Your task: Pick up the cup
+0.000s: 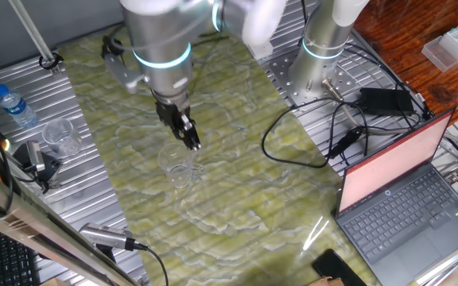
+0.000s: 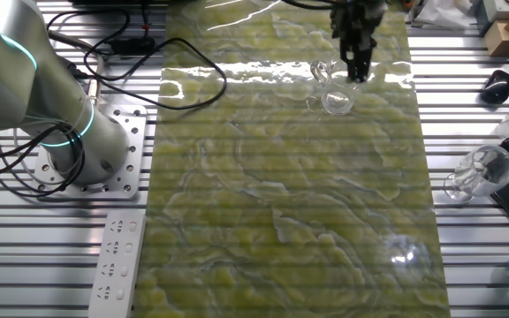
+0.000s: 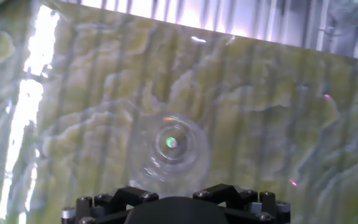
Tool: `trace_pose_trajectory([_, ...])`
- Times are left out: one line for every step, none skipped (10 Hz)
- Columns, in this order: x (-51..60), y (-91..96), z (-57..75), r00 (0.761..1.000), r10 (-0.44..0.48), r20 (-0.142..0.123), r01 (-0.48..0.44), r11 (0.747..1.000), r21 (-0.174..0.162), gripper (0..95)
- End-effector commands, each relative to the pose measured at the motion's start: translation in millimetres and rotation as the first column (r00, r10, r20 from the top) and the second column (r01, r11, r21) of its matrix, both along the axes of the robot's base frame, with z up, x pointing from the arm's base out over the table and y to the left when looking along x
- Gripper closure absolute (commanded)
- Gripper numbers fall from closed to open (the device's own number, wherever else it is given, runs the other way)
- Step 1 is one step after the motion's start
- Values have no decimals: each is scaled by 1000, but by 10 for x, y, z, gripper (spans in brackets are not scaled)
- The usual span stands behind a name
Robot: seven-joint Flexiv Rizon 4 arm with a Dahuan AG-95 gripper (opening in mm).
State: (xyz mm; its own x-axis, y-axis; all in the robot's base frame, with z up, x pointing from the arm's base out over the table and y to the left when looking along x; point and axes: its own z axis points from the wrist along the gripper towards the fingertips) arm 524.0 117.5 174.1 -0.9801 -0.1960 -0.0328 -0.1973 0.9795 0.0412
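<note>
The black two-finger gripper [image 1: 191, 140] hangs from the silver arm with the glowing cyan ring [image 1: 161, 56], fingers pointing down, just above and beside the small colourless transparent cup [image 1: 180, 170]. The fingers are spread open, though this is hard to see: in one fixed view they appear as a single dark mass, in the other fixed view the gripper [image 2: 358, 69] is small and dark near the top edge, but the hand view shows the black gripper body [image 3: 176, 208] at the bottom edge, with a gap between the two fingers. The cup stands upright on the yellow-green marbled mat [image 1: 237, 199], open rim up, and nothing is seen clamping it. In the hand view the cup [image 3: 169, 151] lies directly ahead of the gripper body, seen from above as concentric clear rings. In the other fixed view the cup [image 2: 336, 96] stands just below the gripper, with a small clear loop beside it that looks like a handle. Farther out, on the ribbed metal table [image 1: 94, 171], stand a second clear cup with whitish walls [image 1: 60, 135] and a clear water bottle with a blue cap [image 1: 16, 106]. An open laptop with a pink screen [image 1: 400, 191] sits on the opposite side of the mat.
</note>
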Motion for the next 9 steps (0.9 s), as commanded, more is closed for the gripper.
trace_pose_trajectory([10, 110, -63, 1000, 9, 10, -9, 1000, -22, 0])
trace_pose_trajectory([28, 136, -76, 1000, 23, 17, -22, 999, -33, 0])
trace_pose_trajectory([37, 153, -90, 999, 48, 26, -47, 998, -47, 0])
trace_pose_trajectory([44, 156, -110, 997, 63, 36, -61, 997, -51, 0])
trace_pose_trajectory([52, 158, -150, 995, 82, 49, -79, 995, -58, 0])
trace_pose_trajectory([56, 159, -168, 994, 89, 56, -85, 995, -60, 0])
trace_pose_trajectory([67, 162, -214, 994, 93, 63, -89, 994, -60, 0])
trace_pose_trajectory([79, 165, -258, 994, 90, 67, -87, 995, -51, 0])
trace_pose_trajectory([92, 165, -277, 994, 90, 66, -87, 995, -51, 0])
